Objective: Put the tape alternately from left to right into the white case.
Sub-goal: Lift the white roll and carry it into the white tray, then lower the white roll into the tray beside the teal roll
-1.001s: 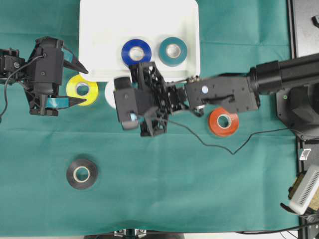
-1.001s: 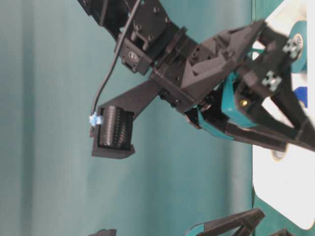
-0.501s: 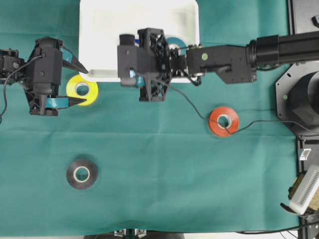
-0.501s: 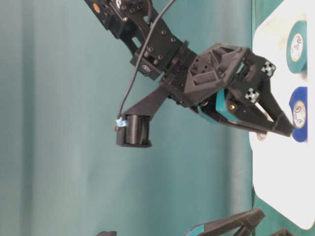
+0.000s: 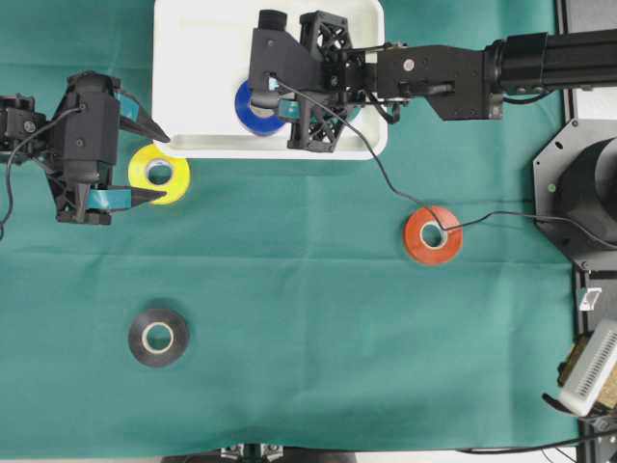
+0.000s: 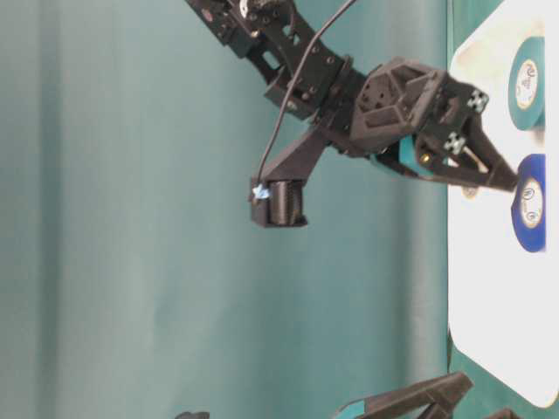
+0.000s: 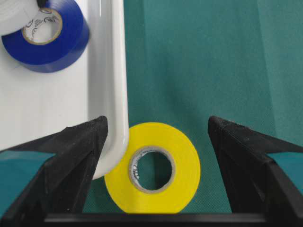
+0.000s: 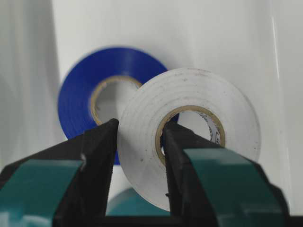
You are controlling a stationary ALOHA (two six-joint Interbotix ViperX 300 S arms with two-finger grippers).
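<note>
While overhead hides it, wrist shows white roll (image 8: 189,137) pinched.

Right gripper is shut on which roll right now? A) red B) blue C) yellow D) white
D: in the right wrist view the right gripper pinches the wall of the white roll, one finger through its core; the blue roll lies behind it in the white case.
</note>
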